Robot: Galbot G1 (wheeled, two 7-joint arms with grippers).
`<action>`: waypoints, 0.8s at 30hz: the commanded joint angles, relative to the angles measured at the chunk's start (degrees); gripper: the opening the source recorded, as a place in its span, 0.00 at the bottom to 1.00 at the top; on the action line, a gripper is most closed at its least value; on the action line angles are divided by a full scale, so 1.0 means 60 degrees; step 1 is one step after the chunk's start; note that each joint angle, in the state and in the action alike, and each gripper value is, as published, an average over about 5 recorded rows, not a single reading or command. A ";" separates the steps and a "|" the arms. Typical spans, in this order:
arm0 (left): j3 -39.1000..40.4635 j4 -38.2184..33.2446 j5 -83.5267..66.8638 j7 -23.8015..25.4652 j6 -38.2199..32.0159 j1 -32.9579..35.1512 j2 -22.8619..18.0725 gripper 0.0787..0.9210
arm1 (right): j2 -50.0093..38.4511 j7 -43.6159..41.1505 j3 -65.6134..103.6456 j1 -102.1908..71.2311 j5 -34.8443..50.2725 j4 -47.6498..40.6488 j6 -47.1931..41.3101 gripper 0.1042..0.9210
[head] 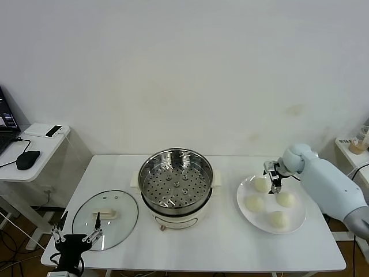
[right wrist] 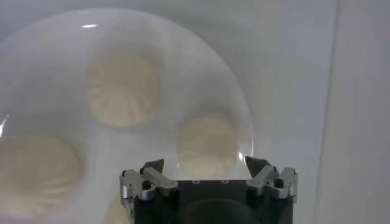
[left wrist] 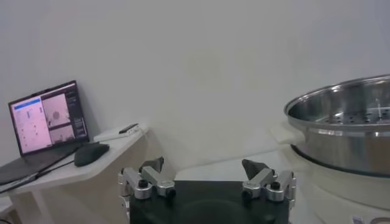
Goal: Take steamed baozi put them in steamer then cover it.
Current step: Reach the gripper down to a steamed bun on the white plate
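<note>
Several cream-white baozi lie on a white plate at the right. My right gripper hovers open over the plate's far side, just above the baozi nearest the steamer. In the right wrist view that baozi lies between the open fingers of the right gripper, with two more farther off. The steel steamer stands empty at the table's centre. The glass cover lies flat at the left. My left gripper waits open at the front left corner, holding nothing.
A side table with a laptop and mouse stands left of the work table. The steamer rises well to the right of the left gripper and farther back. Another small table with a cup is at the far right.
</note>
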 commanded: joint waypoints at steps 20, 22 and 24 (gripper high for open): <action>-0.0013 -0.0029 -0.0031 -0.0016 -0.0023 0.0061 0.0033 0.88 | 0.0117 0.0000 -0.0168 0.0089 -0.0053 -0.0191 -0.0006 0.44; -0.0017 -0.0059 -0.0032 -0.0015 -0.0021 0.0080 0.0039 0.88 | -0.0023 -0.0062 -0.0195 0.0209 0.0069 -0.0024 0.0040 0.42; -0.0019 -0.0079 -0.0033 -0.0015 -0.0017 0.0095 0.0046 0.88 | -0.0198 -0.0133 -0.0277 0.0396 0.0268 0.0202 0.0078 0.41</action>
